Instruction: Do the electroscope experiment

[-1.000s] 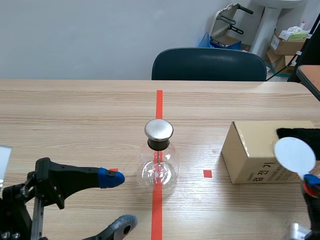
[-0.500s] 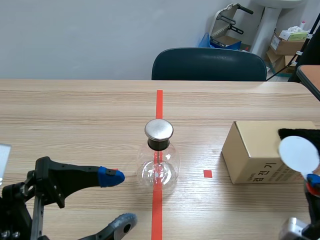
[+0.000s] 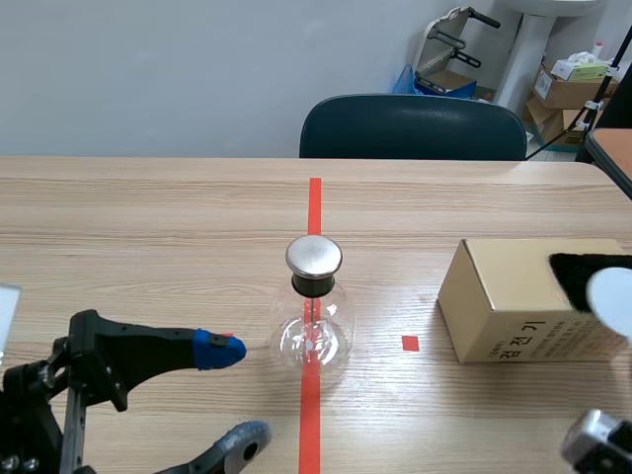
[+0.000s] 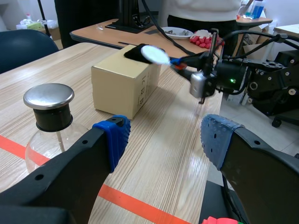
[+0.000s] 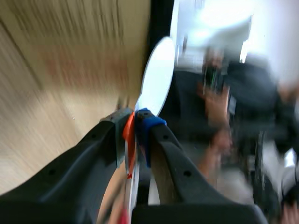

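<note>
The electroscope, a round glass flask [image 3: 314, 331] with a metal cap [image 3: 314, 256], stands mid-table on the red tape line; in the left wrist view the flask [image 4: 49, 116] lies ahead of my left finger. My left gripper [image 3: 235, 395] hovers above the table, short of the flask, open and empty, its blue pads [image 4: 114, 135] wide apart. My right gripper [image 5: 134, 123] is shut on the thin orange handle [image 5: 128, 133] of a white disc [image 5: 156, 77]. That disc [image 3: 614, 299] hovers at the right end of the cardboard box [image 3: 513, 296]. A black cloth [image 3: 583, 267] lies on the box.
A dark blue chair [image 3: 413, 126] stands behind the far table edge. Cardboard boxes [image 3: 568, 89] and gear fill the back right corner. The table's right edge runs just past the box. In the left wrist view a second table [image 4: 140, 35] stands behind.
The white disc has slid to the right along the box, now partly out of the scene view. The left arm has stayed still.
</note>
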